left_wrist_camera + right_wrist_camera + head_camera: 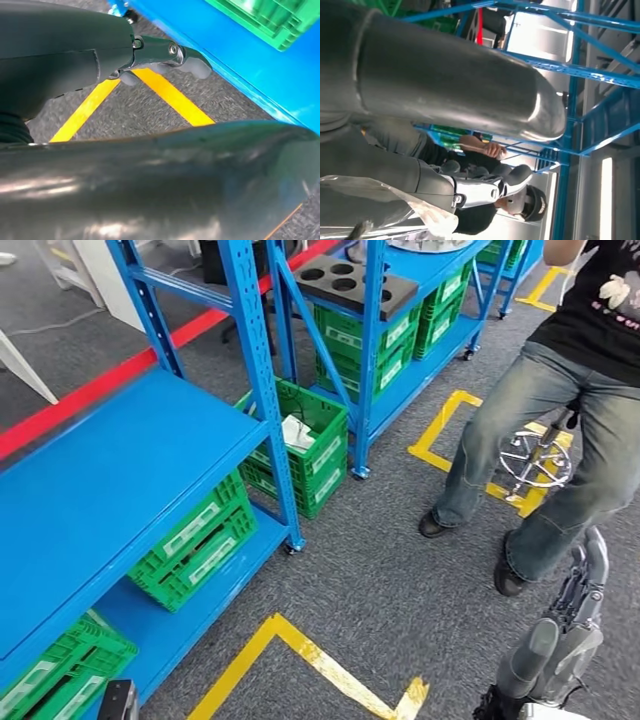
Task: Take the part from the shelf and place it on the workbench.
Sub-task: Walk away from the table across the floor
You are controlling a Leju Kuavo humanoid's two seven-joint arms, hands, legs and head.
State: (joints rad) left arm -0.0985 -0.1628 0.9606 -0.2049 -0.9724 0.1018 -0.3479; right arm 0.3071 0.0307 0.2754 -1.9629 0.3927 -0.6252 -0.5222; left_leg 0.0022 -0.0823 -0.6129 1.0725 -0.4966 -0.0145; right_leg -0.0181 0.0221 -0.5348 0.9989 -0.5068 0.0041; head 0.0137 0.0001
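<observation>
While the head view looks down past the blue shelf (113, 490), the right hand (555, 645) hangs low, its grasp unclear. Left wrist: left hand (113, 55), fingers extended, empty. Right wrist: clear bag (422, 210) against the fingers; part unidentifiable.

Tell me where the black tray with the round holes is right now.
In the head view the black tray lies on a shelf of the far blue rack, top centre, above green crates and left of the seated person.
</observation>
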